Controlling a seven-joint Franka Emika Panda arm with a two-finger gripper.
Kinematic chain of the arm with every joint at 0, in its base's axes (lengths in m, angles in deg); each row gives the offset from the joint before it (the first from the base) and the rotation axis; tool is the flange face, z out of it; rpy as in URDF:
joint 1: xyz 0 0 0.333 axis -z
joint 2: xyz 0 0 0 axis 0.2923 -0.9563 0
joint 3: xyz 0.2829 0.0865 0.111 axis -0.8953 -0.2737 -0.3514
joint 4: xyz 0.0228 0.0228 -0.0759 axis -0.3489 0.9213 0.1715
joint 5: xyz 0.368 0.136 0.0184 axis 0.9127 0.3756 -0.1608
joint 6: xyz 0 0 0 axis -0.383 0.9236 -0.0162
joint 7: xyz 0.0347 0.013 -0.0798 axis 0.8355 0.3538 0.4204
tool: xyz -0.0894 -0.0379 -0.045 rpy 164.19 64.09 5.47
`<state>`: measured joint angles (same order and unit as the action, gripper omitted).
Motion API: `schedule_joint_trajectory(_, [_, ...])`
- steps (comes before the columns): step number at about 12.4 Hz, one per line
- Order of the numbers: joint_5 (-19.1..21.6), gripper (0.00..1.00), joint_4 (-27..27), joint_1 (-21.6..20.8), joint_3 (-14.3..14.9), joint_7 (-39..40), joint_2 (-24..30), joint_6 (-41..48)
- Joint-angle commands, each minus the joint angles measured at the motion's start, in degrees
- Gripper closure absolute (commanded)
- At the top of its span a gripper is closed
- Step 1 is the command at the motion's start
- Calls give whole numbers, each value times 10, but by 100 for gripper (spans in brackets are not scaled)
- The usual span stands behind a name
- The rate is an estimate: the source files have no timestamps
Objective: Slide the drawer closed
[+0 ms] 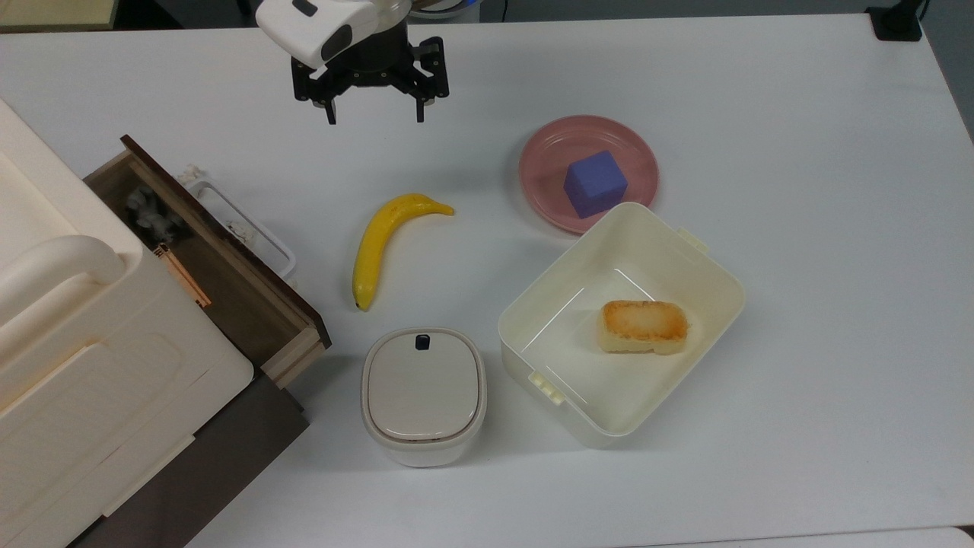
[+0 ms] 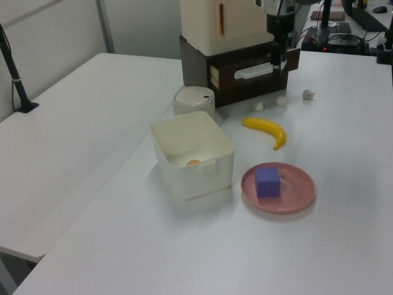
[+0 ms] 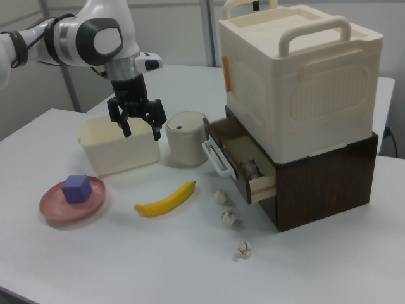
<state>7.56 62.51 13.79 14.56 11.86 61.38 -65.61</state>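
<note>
White tabletop (image 1: 799,266) is seen under everything, with a pale partition wall and metal posts behind it in the right view. At the top view's left, the drawer (image 1: 228,274) is seen pulled out of a dark-brown cabinet (image 3: 329,183), its white loop handle (image 3: 215,158) facing the open table. Small grey lumps are seen lying inside it. On top of the cabinet a large cream case (image 3: 297,76) with rounded handles is stacked.

The gripper (image 1: 373,119) is held above bare table near the far edge in the top view, well apart from the drawer, and its two black fingers are spread apart with nothing between them. In the right view it (image 3: 140,134) is seen hanging in front of the tub (image 3: 120,145).

A banana (image 1: 384,243) is laid between the drawer and a pink plate (image 1: 548,152), on which a blue cube (image 1: 595,183) is set. Just beside the plate, the open cream tub is placed with a piece of toasted bread (image 1: 645,326) in it. A lidded round-cornered pot (image 1: 423,392) is stood near the drawer's corner. Three crumpled white wads (image 3: 229,217) are scattered on the table in front of the cabinet. No brand, label or writing can be read anywhere.
</note>
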Motion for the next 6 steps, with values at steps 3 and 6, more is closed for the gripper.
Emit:
schedule_joint_trajectory(3, [7,16,7,-6,7,0,12,9])
schedule_joint_trajectory(6, [7,48,10,-5,7,30,12,9])
